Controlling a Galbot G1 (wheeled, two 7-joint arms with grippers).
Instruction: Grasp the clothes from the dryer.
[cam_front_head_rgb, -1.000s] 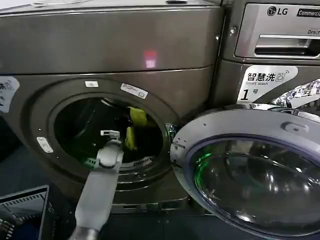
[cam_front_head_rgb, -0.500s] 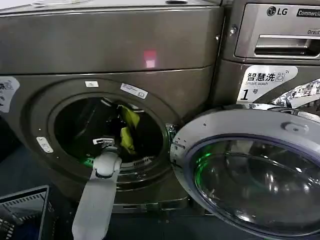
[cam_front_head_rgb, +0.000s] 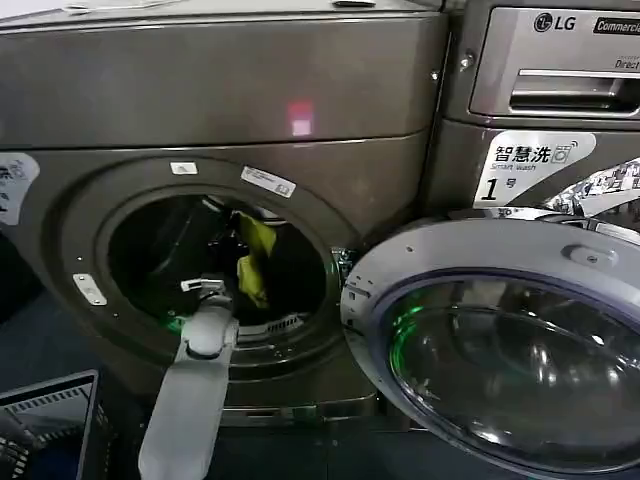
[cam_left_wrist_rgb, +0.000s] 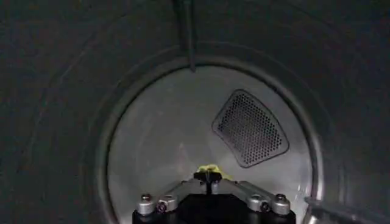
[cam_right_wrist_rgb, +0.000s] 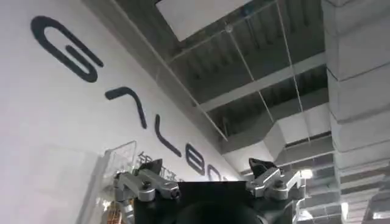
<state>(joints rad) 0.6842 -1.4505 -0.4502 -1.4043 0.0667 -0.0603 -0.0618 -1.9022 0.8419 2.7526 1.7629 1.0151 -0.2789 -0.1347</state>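
The dryer (cam_front_head_rgb: 250, 90) stands in front of me with its round mouth open. My left arm reaches into the drum, and the left gripper (cam_front_head_rgb: 234, 238) is shut on the clothes (cam_front_head_rgb: 256, 256), a small yellow-green piece hanging in the mouth's right half. In the left wrist view the fingertips are pinched together at the left gripper (cam_left_wrist_rgb: 208, 176), with a bit of the yellow-green clothes (cam_left_wrist_rgb: 210, 167) showing just past them, in front of the drum's steel back wall (cam_left_wrist_rgb: 164, 140). The right gripper (cam_right_wrist_rgb: 207, 167) is open, holds nothing, and points up at a ceiling.
The dryer's round glass door (cam_front_head_rgb: 500, 340) hangs wide open at the right, close to the mouth. A second machine with an LG logo (cam_front_head_rgb: 560, 60) stands at the right. A grey basket (cam_front_head_rgb: 50, 420) sits at the lower left. A perforated vent (cam_left_wrist_rgb: 250, 128) sits on the drum's back wall.
My left arm has drawn back and a little to the left, and the clothes have come with it, leftward and nearer the mouth. The left gripper has stayed shut on them.
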